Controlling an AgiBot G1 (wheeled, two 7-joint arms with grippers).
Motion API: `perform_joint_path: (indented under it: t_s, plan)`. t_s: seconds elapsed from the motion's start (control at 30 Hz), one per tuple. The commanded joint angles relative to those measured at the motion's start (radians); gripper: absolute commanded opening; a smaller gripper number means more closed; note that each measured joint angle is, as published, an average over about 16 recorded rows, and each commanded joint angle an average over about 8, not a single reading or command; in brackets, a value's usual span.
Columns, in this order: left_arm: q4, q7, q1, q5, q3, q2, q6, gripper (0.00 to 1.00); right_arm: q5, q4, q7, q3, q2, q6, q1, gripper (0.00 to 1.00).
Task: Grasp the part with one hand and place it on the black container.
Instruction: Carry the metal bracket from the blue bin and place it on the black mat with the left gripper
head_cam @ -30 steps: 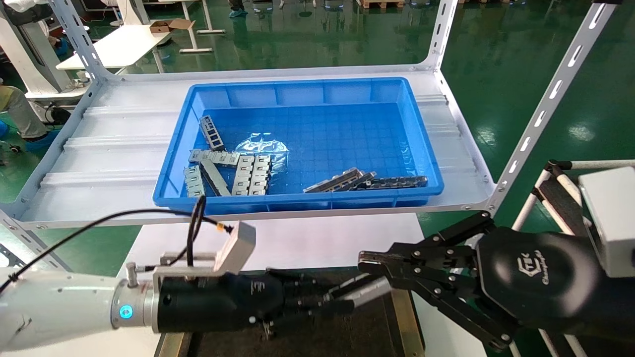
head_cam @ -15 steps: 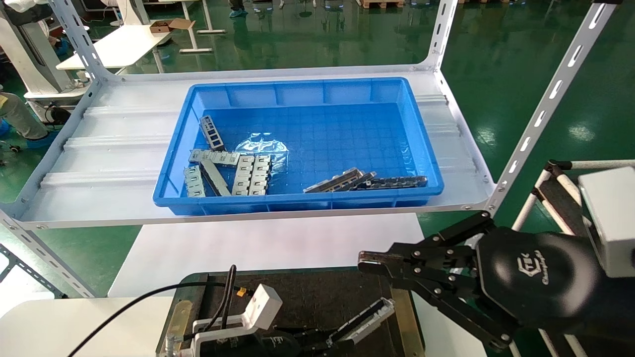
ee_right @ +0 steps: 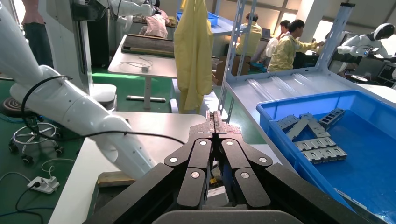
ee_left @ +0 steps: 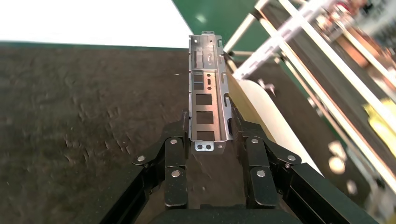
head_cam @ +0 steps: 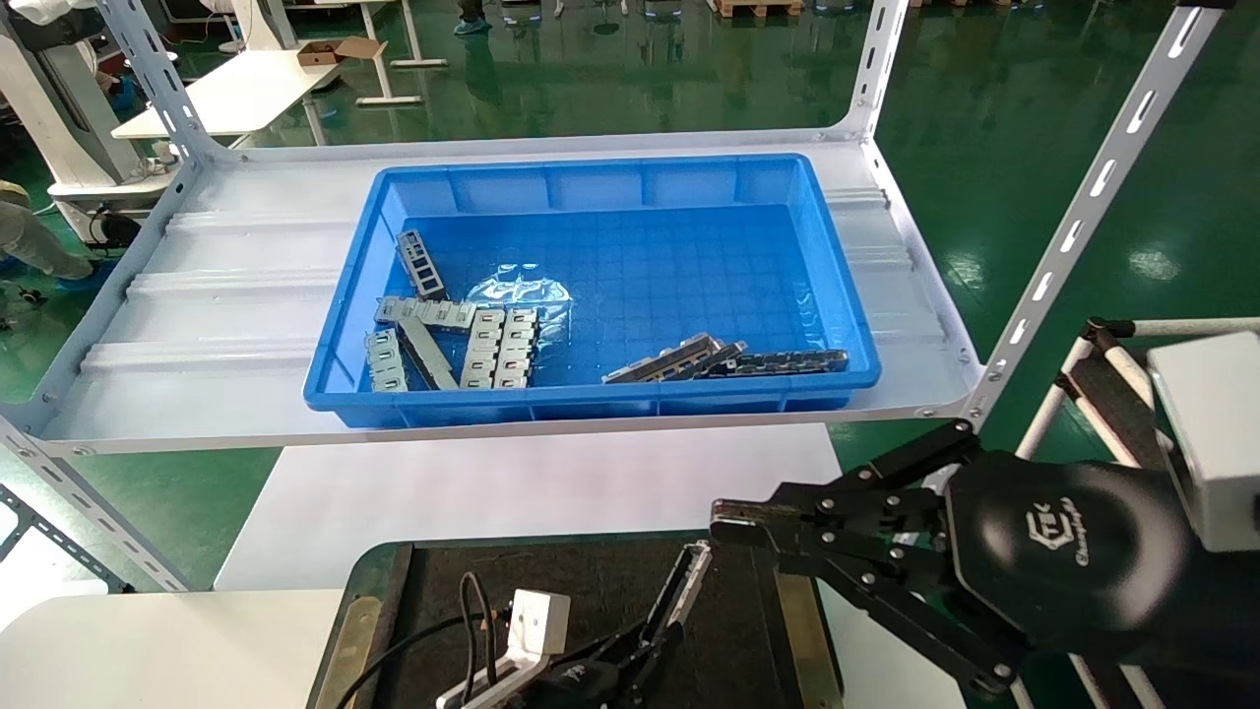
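My left gripper (head_cam: 652,638) is shut on the part (head_cam: 686,583), a narrow silver channel bracket with rectangular cutouts. It holds the part by its near end, low over the right side of the black container (head_cam: 581,581). In the left wrist view the part (ee_left: 208,100) sticks out forward between the fingers (ee_left: 183,133), over the container's rough dark surface (ee_left: 70,116). I cannot tell whether the part touches it. My right gripper (head_cam: 730,516) hangs shut and empty above the container's right edge; its jaws (ee_right: 215,119) are pressed together.
A blue plastic bin (head_cam: 837,295) with several flat plates and darker strips sits on the white shelf (head_cam: 197,295) behind the container. It also shows in the right wrist view (ee_right: 369,154). Slotted shelf posts (head_cam: 1073,217) stand at the right. A brass strip (head_cam: 802,630) runs along the container's right edge.
My left arm has dropped and drawn back toward the bottom edge of the head view. The part has swung from lying crosswise to pointing away toward the shelf. The right gripper has not moved.
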Motion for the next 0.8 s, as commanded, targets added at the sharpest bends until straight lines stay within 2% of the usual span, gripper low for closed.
perform_joint_path:
  t_s: [0.03, 0.43, 0.8]
  plan:
    - [-0.010, -0.033, 0.020, 0.012, 0.012, 0.029, -0.081, 0.00, 0.000, 0.000, 0.000, 0.000, 0.000, 0.000, 0.000, 0.00]
    - [0.044, -0.127, 0.018, -0.001, 0.112, 0.145, -0.334, 0.00, 0.000, 0.000, 0.000, 0.000, 0.000, 0.000, 0.000, 0.00]
    - [0.057, -0.167, -0.024, -0.125, 0.255, 0.171, -0.505, 0.00, 0.001, 0.000, 0.000, -0.001, 0.000, 0.000, 0.000, 0.00]
